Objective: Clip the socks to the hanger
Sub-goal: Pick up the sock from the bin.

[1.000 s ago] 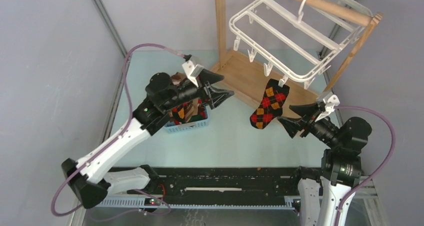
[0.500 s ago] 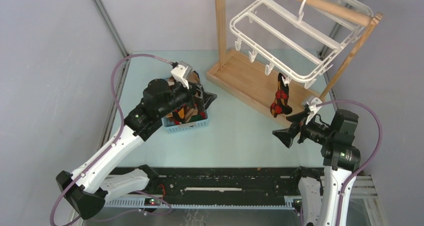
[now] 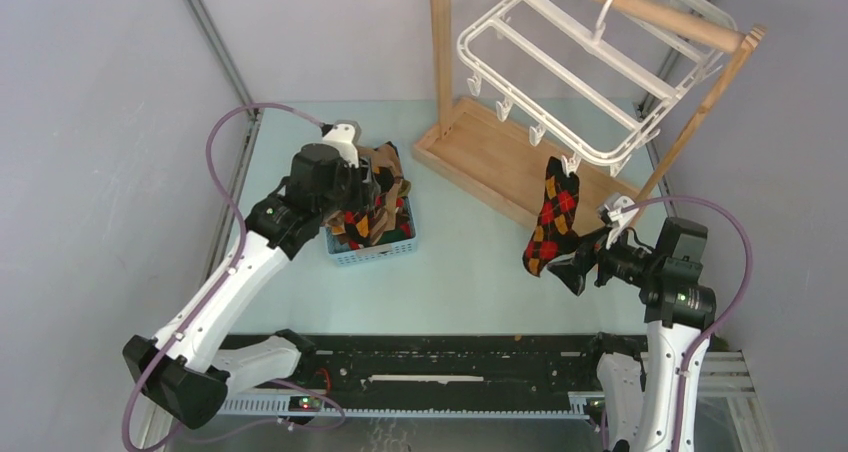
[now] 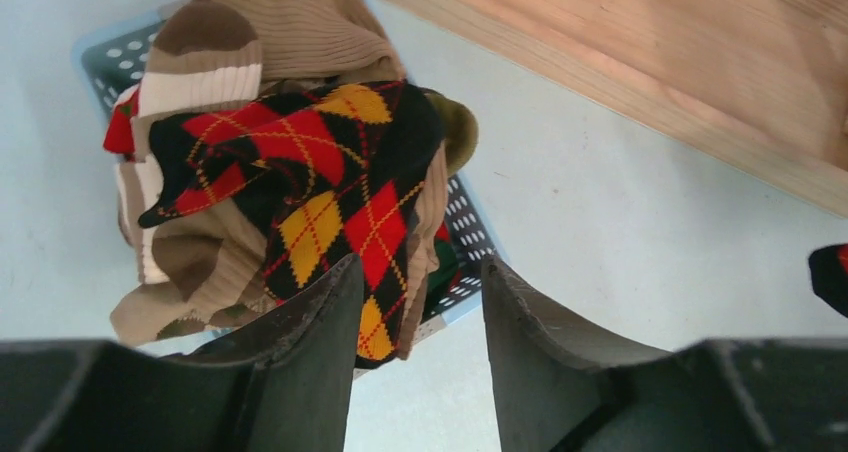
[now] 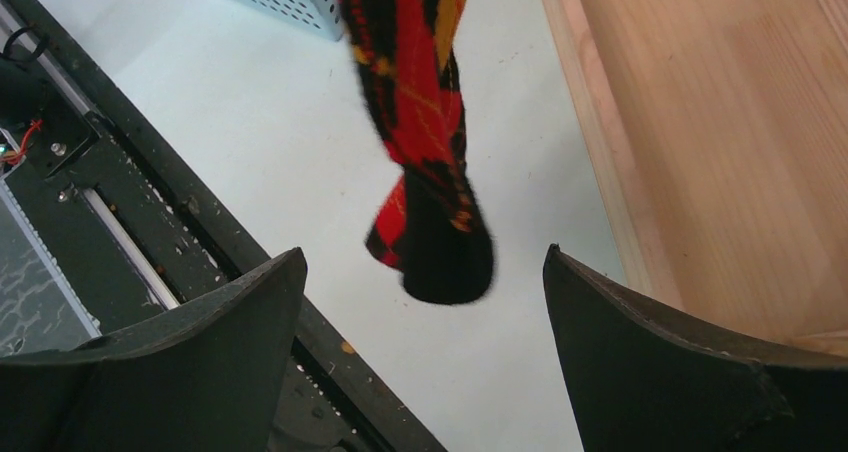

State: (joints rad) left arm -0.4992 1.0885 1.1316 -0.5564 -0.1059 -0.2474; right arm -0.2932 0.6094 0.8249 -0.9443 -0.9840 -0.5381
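Observation:
The white hanger point(image 3: 590, 72) hangs by its hook from the wooden rail. One black argyle sock point(image 3: 552, 217) dangles from a clip at the hanger's near corner. My right gripper point(image 3: 578, 264) is open just below and beside the sock's toe, not touching it. In the right wrist view the sock point(image 5: 420, 122) hangs free between and beyond the wide-spread right gripper point(image 5: 425, 252). My left gripper point(image 4: 420, 272) hovers over the sock pile with its jaws apart and nothing clamped. An argyle sock point(image 4: 330, 192) and a brown striped sock point(image 4: 230, 42) lie on top of the pile.
The pile fills a small blue basket point(image 3: 378, 250) left of centre, its wall point(image 4: 465, 222) close under my left fingers. The tan wooden stand's base point(image 3: 500, 162) and posts rise at the back right. A black rail point(image 5: 150, 222) runs along the near table edge.
My left gripper swung left and down over the basket, then narrowed its jaws. The right gripper drew back from the hanging sock, which twisted and swung on its clip.

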